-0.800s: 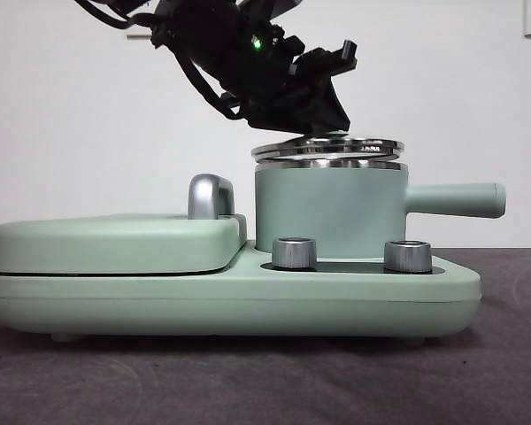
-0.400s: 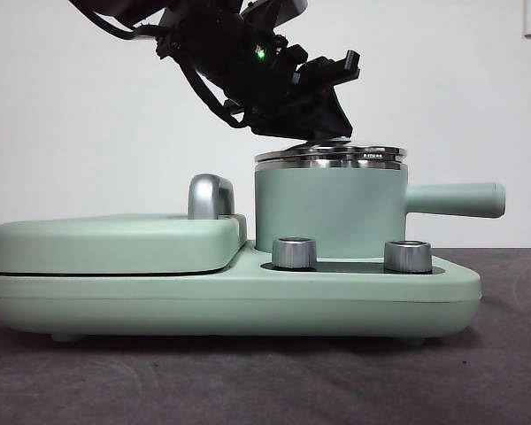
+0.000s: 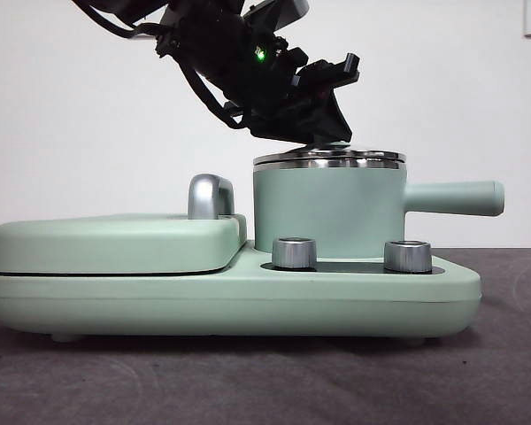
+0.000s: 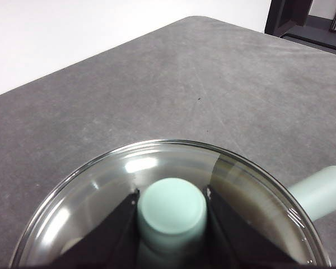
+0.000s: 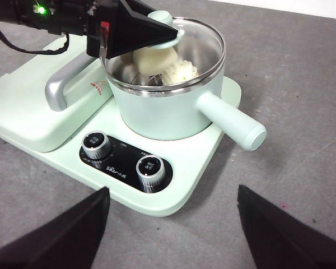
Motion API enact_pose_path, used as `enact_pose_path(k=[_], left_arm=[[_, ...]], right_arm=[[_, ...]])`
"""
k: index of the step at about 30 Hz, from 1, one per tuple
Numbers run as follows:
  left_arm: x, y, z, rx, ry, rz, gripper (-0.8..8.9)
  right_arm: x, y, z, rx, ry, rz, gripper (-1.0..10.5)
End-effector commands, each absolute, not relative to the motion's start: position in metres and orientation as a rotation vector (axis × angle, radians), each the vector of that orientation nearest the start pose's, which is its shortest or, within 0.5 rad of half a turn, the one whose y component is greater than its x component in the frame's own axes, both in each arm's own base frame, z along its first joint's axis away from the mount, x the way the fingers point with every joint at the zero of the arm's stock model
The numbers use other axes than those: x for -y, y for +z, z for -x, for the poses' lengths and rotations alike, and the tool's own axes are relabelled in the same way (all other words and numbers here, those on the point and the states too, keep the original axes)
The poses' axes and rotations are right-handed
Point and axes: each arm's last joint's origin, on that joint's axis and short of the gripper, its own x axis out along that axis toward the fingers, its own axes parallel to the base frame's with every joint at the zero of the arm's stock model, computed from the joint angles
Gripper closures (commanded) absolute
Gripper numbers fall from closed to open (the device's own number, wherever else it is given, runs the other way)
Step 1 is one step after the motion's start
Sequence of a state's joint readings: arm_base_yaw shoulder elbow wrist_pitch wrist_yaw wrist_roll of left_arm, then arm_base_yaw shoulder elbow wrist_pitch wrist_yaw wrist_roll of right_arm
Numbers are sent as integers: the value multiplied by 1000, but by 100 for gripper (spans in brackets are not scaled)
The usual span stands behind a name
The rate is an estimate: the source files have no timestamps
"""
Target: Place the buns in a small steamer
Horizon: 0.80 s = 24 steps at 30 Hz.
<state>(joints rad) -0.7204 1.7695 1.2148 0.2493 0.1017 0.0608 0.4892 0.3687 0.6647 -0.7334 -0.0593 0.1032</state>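
Observation:
The small steamer (image 3: pixel 327 212) is a mint green pot standing on the right half of a green cooker base. Its glass lid (image 3: pixel 329 158) rests flat on the steel rim. My left gripper (image 3: pixel 323 133) reaches down from above and is shut on the lid's green knob (image 4: pixel 172 210). In the right wrist view the two cream-white buns show through the glass inside the steamer (image 5: pixel 157 115): a smooth one (image 5: pixel 154 59) and a ridged one (image 5: pixel 183 71). My right gripper (image 5: pixel 172 190) hangs open in front of the cooker, holding nothing.
A flat green grill plate (image 3: pixel 115 243) with a steel handle (image 3: pixel 210 197) fills the left half of the base. Two steel dials (image 3: pixel 294 253) (image 3: pixel 407 256) sit at the front. The pot's straight handle (image 3: pixel 451 199) points right. Dark grey tabletop (image 4: pixel 157 84) lies around.
The lid, tilted slightly above the rim a second ago, has come down with my left gripper and now sits flat on the steamer.

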Motion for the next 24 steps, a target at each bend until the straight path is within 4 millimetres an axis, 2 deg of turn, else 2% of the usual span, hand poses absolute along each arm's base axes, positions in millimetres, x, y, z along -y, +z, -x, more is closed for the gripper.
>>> enact_pose_path(k=[1,7,9,14,19,24], left_arm=[[275,256,-305,-260,-830,-155,799],[275,252,-306,-274,-830,-157,796],[276,253,-305,-268,-832,-150,766],[274,259,-303,-263,-831,-144,584],[266,277,-294,-274,-829,-131,527],[251,298,-279,-323,-823,-139,528]], right_arm=[[-39,290,-68,-444,526,4,587],[-39,290,-68,-444,526,4,587],[-39,290,-68,-444,526,4,587],[-39,290,-68,-444,526,4,587],[-39,290,-68,-443,526,4,587],[-39,290,-68,-443,526,4,587]])
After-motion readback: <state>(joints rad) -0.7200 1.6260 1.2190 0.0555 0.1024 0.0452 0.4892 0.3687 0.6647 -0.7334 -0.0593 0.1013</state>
